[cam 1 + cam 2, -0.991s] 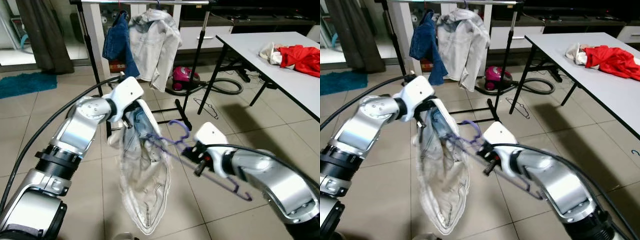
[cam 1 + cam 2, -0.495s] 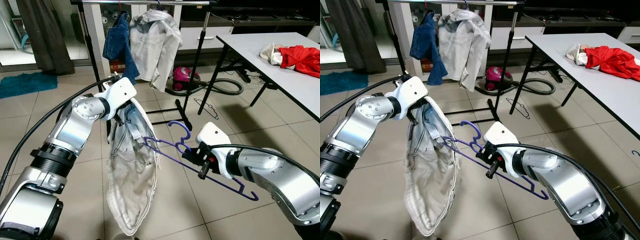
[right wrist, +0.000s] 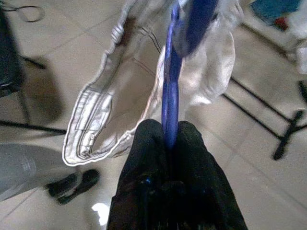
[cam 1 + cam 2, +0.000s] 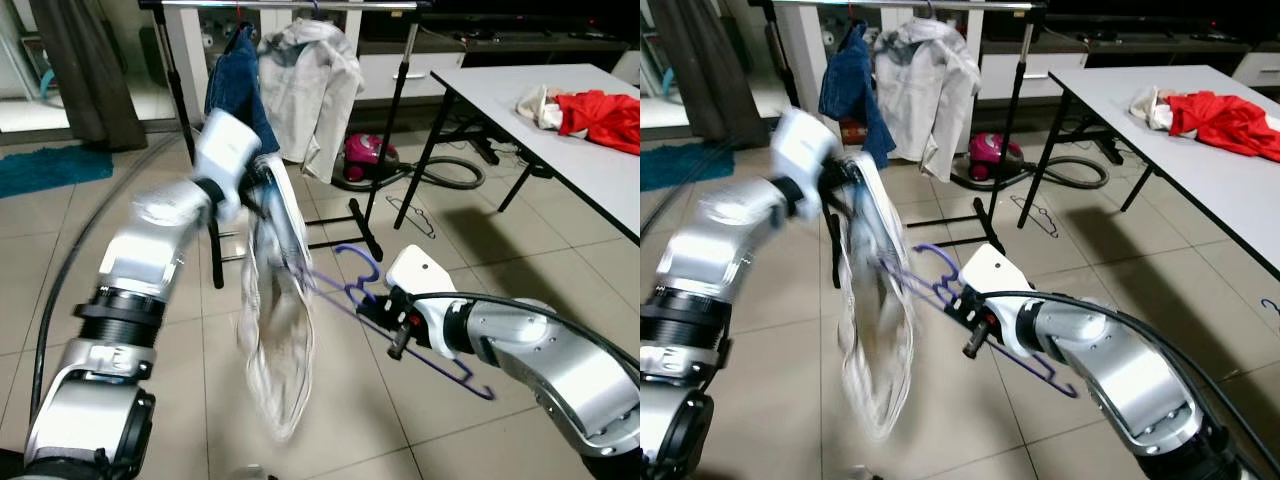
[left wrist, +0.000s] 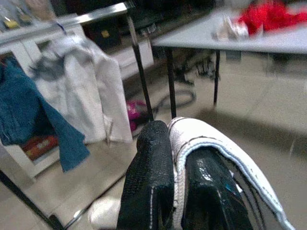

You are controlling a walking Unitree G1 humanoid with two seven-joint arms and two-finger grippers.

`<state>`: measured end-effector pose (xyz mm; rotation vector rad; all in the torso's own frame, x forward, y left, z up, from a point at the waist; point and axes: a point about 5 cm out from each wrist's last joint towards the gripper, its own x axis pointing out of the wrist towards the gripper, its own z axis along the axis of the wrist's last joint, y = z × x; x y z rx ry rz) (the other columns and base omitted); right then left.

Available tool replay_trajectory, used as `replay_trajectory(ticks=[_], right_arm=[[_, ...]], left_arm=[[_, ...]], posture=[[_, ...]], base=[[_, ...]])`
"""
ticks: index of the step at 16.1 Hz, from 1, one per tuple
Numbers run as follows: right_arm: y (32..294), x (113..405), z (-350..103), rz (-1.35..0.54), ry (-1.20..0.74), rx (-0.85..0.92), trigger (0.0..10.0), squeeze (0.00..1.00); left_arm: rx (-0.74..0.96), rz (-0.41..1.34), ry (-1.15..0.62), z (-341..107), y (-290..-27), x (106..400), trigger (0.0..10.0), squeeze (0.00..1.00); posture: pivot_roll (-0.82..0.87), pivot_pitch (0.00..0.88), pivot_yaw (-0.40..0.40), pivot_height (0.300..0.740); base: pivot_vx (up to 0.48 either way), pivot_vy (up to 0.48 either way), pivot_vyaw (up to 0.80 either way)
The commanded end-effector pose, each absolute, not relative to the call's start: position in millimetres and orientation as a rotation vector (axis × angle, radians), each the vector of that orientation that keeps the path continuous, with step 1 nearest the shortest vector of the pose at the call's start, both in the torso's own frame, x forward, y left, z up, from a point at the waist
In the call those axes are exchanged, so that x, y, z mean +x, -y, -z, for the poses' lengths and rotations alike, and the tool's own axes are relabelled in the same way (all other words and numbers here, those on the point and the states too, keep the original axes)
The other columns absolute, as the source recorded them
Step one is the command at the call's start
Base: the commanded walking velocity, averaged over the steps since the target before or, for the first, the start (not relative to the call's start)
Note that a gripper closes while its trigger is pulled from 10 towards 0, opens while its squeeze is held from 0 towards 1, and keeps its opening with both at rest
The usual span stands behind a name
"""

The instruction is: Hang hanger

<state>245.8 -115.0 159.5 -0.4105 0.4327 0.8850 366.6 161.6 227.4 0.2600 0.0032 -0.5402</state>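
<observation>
Gripping the purple hanger (image 4: 420, 330) low before the rack (image 4: 290, 6), the right tool (image 3: 168, 143) risks snagging it, while the left tool (image 5: 177, 158), clamped on the pale jacket (image 4: 275, 310), swings the fabric.

From the head we look forward and down over both arms at the tiled floor (image 4: 150, 240), with the rack (image 4: 290, 6) ahead and the tabletop (image 4: 560, 150) to our right. Our two eye views share this scene, slightly offset. The left wrist camera looks close along its claw (image 5: 184, 191) toward rack and tabletop; the right wrist camera looks close along its claw (image 3: 168, 143) at the floor.
</observation>
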Motion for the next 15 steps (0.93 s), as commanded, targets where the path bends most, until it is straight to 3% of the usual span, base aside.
replay_trajectory(ticks=[1,5,7,10,12,15], right_arm=[[121,251,-157,-0.799,-0.429,-0.417,10.0,0.0],[105,254,-161,-0.78,-0.348,-0.373,10.0,0.0],[87,230,-129,-0.92,-0.544,-0.483,10.0,0.0],[96,236,-134,-0.859,-0.511,-0.439,10.0,0.0],[108,243,-150,-0.815,-0.465,-0.311,10.0,0.0],[144,238,-166,-0.824,-0.462,-0.279,10.0,0.0]], left_arm=[[0.222,0.546,0.126,-262,-160,366,0.0,0.0],[-0.03,0.727,0.084,-263,-146,349,0.0,0.0],[-0.074,0.7,0.101,-268,-142,351,0.0,0.0],[0.153,0.613,0.036,-254,-156,355,0.0,0.0],[0.323,0.559,-0.015,-240,-164,355,0.0,0.0],[0.286,0.516,-0.025,-231,-170,357,0.0,0.0]], posture=[[0.08,0.0,-0.026,0.74],[0.08,0.0,-0.021,0.74],[0.09,0.0,-0.027,0.74],[0.09,0.0,-0.021,0.74],[0.08,0.0,-0.019,0.74],[0.08,0.0,-0.017,0.74]], base=[[0.0,0.0,0.0],[0.0,0.0,0.0],[0.0,0.0,0.0],[0.0,0.0,0.0],[0.0,0.0,0.0],[0.0,0.0,0.0]])
